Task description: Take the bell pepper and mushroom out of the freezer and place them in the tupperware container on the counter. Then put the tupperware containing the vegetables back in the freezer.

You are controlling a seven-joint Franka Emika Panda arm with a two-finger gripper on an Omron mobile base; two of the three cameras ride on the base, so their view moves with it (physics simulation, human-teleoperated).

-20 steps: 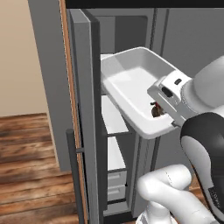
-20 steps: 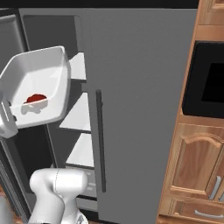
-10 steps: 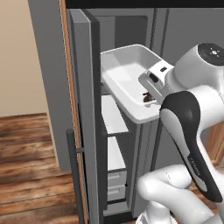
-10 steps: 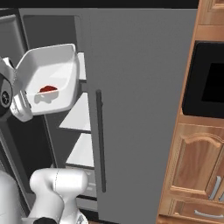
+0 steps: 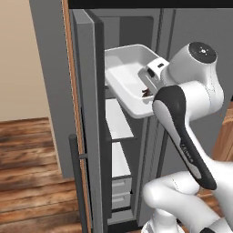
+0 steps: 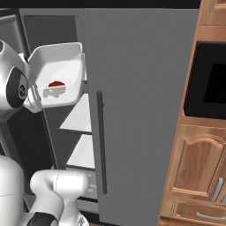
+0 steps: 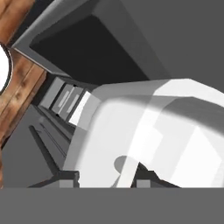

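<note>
The white tupperware container (image 5: pixel 125 77) hangs tilted at the mouth of the open freezer (image 5: pixel 116 125), level with its upper shelves. My gripper (image 5: pixel 152 86) is shut on the container's near rim. The red bell pepper (image 6: pixel 56 84) lies inside the container (image 6: pixel 62 62), against the low wall next to the gripper (image 6: pixel 39 92); in the left base view it is a small dark shape (image 5: pixel 146 93). In the hand view the container's white wall (image 7: pixel 175 131) stands between my fingertips (image 7: pixel 65 177). The mushroom is hidden. The counter is out of view.
The freezer door (image 5: pixel 88 118) stands open on the left, its dark bar handle (image 5: pixel 76 182) low down. White shelves (image 6: pixel 79 119) and two grey drawers (image 5: pixel 120 191) lie below the container. The shut fridge door (image 6: pixel 141 110) and wooden cabinets (image 6: pixel 198 167) are to the right.
The arm has carried the container, pepper inside, closer to the freezer opening and slightly higher. The grip on the rim has stayed the same.
</note>
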